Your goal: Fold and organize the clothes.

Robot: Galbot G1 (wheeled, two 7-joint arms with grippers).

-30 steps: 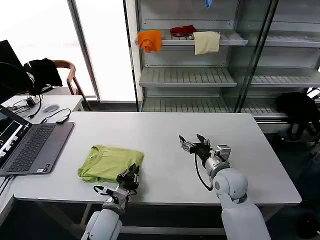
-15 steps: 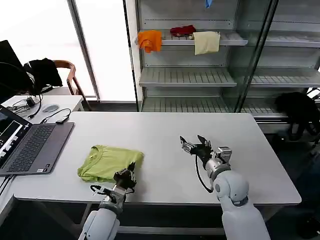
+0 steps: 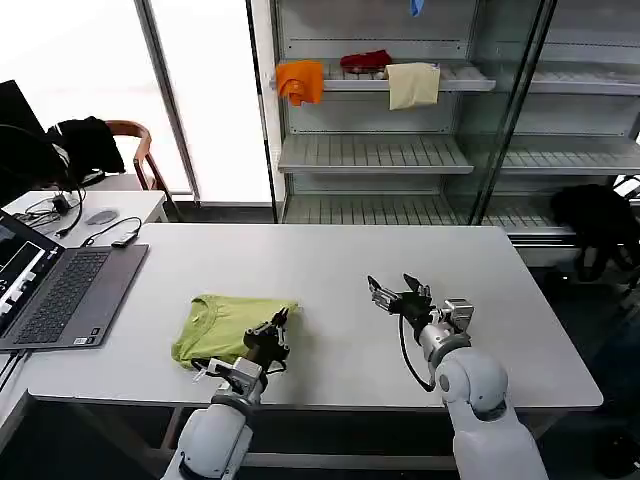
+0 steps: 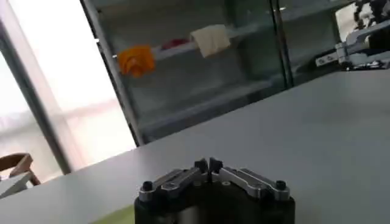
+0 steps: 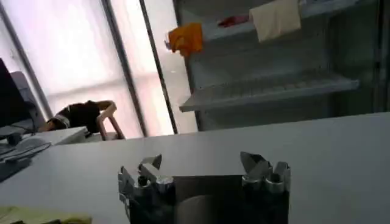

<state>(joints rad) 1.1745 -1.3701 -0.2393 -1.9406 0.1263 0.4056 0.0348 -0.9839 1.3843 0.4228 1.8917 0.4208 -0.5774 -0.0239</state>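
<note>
Lime yellow-green short-sleeved T-shirt (image 3: 222,328) of thin soft fabric lies folded into a compact rectangle on the left front part of the white rectangular table (image 3: 330,270), ribbed collar facing left. Looks like the folding is done.

Left gripper (image 3: 276,334) sits at the shirt's right edge. Its wrist view shows the fingertips pressed together with nothing visible between them; whether they pinch a fold of cloth I cannot tell.

Right gripper (image 3: 397,296) hovers over bare tabletop, well apart from the shirt, fingers spread wide and empty, probably waiting.

Shirt's near edge is partly hidden behind the left arm. Grey open laptop (image 3: 60,290) is cut off at the left.
</note>
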